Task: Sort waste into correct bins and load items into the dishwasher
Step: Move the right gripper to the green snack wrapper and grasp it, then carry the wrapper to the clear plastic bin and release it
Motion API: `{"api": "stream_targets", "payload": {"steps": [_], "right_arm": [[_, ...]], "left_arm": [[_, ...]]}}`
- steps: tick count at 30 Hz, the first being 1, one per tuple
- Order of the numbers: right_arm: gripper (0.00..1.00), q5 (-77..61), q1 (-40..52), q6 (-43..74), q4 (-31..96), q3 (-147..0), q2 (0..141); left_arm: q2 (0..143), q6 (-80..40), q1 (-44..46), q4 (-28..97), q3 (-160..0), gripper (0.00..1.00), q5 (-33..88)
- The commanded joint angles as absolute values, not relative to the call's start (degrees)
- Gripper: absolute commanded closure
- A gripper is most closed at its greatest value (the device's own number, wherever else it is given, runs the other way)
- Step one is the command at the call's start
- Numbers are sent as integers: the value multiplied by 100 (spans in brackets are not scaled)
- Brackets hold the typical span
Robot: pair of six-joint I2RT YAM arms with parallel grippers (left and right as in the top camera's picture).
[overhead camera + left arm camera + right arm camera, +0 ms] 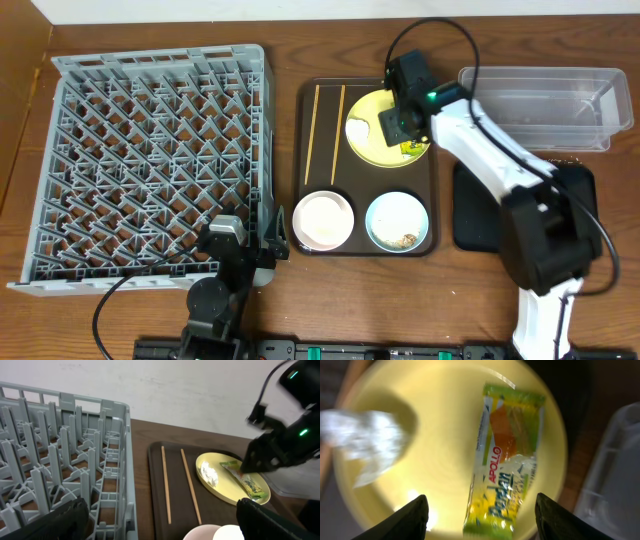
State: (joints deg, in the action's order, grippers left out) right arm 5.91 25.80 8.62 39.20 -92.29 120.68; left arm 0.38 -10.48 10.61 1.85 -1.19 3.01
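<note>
A yellow plate (366, 137) lies at the back of the dark tray (318, 150). On it are a green-yellow snack wrapper (506, 467) and a crumpled white tissue (366, 440). My right gripper (482, 517) is open and hovers right over the wrapper, fingers either side of its near end; in the overhead view it covers the plate's right part (408, 118). Two chopsticks (324, 125) lie on the tray's left. A pink bowl (323, 219) and a pale blue bowl with scraps (397, 221) sit at the tray's front. My left gripper (160, 522) is open and empty beside the grey dish rack (150, 160).
A clear plastic bin (545, 105) stands at the back right. A black bin stands under the right arm. The rack's right wall (117, 475) stands close to the left gripper's fingers.
</note>
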Motion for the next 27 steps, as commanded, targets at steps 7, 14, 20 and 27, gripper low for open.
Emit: {"api": "stream_targets", "payload": {"steps": [7,14,20,27], "right_arm": [[55,880,2552,1125,3756,-9297,12704],[99,751,2462,1372,4289,-9561,12385],[99,49,2088,1584,4628,-9741,11244],[99,-47,1173,1935,5168,-9741,10304]], "left_arm": [[23,-1033,1081,379,-23,5,272],[23,-1031,1081,379,-23,5,272],[23,-1033,1081,379,-23,5,272],[23,-1033,1081,379,-23,5,272]]}}
